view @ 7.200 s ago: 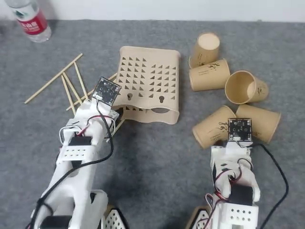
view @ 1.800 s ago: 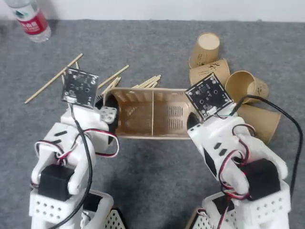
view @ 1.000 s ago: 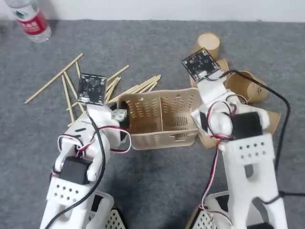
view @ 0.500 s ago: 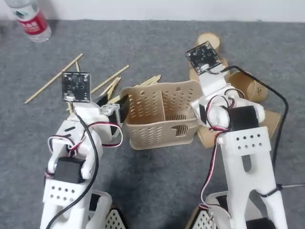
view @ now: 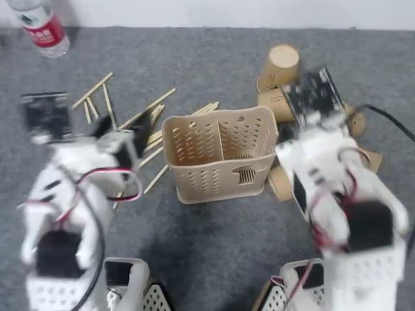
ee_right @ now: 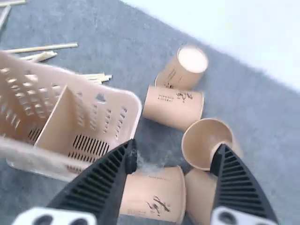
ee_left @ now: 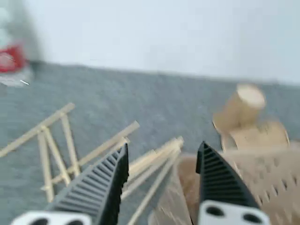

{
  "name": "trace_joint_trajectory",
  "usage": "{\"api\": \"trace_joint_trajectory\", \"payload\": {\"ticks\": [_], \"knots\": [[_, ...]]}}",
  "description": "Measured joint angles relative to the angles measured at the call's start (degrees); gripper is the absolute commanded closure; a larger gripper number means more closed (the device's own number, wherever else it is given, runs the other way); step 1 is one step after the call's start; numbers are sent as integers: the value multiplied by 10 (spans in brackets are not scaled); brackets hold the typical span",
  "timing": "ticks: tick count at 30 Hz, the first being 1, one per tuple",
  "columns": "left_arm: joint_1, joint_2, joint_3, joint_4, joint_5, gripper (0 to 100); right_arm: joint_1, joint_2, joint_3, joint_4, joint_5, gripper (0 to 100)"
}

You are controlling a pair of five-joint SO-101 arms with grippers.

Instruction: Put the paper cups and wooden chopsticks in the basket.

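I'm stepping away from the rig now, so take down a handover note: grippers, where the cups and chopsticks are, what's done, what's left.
Left gripper: open, holding nothing, over the wooden chopsticks scattered on the table beside the basket.
Right gripper: open, holding nothing, above the five paper cups lying on the basket's other side.
Basket: upright, looks empty.
Done: nothing is in it.
Left: all cups and chopsticks.
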Motion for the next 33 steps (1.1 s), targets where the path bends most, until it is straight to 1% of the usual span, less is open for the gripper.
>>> {"api": "trace_joint_trajectory", "payload": {"ticks": [3, 7, 9, 12, 14, 17, 19, 21, 23, 26, 29, 33], "knots": [[-49, -8, -62, 61, 10, 772, 10, -31, -2, 58, 21, 734], [-115, -7, -72, 135, 18, 772, 55, -47, -2, 113, 25, 734], [-143, -9, -47, 170, 21, 772, 91, -72, -1, 116, 25, 734], [-183, -8, 40, 178, 21, 772, 147, -111, 41, 116, 34, 734], [-221, -5, 121, 155, 21, 772, 173, -132, 101, 105, 64, 735], [-297, -1, 251, 78, 24, 772, 215, -156, 220, 62, 121, 735], [-333, -1, 328, 26, 25, 772, 236, -156, 303, 18, 145, 735], [-342, -1, 382, -11, 25, 772, 242, -151, 369, -27, 156, 735], [-346, -1, 407, -32, 25, 772, 244, -150, 403, -66, 159, 735], [-347, -1, 438, -61, 25, 772, 232, -133, 407, -110, 159, 735], [-329, -1, 479, -98, 25, 772, 216, -83, 408, -148, 151, 735], [-322, 0, 487, -110, 25, 772, 214, 5, 389, -185, 129, 735]]}}
